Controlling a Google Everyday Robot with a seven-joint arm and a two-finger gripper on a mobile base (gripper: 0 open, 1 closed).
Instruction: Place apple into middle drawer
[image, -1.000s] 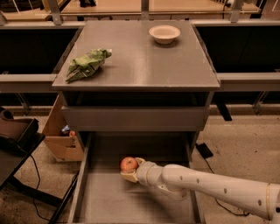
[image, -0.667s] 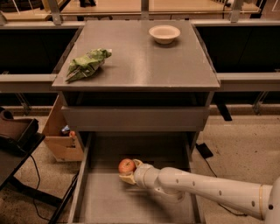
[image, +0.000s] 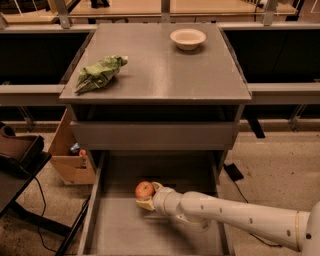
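Risks first:
- Roll-off. The middle drawer (image: 125, 230) has a flat metal floor, and the apple (image: 144, 189) is round. If the hand (image: 151, 195) lets go while the apple is off the floor, it probably bounces and rolls toward the back or the left wall. The side walls are low, though likely enough to contain it. I can't tell from this view whether the apple touches the floor.
- Drag-out. If the fingers open only a little before retreat, the lower finger could hook the apple and pull it toward the drawer's front.
- Clipping. The arm (image: 240, 215) enters low across the drawer's right wall. Lifting straight up risks hitting the upper drawer front (image: 155, 135), which is above and beyond the hand.

Hand state: opening around the apple, with cream fingers hugging its right and under sides.

Position: the apple sits at the hand's tip, on its left end, touching both fingers. It's inside the drawer's outline and over the rear-centre part of the floor. There's bare floor to the hand's left and on the near side.

Green bag (image: 100, 74) and bowl (image: 187, 38) are on the counter (image: 165, 75), well above and beyond the hand. Neither is a factor.
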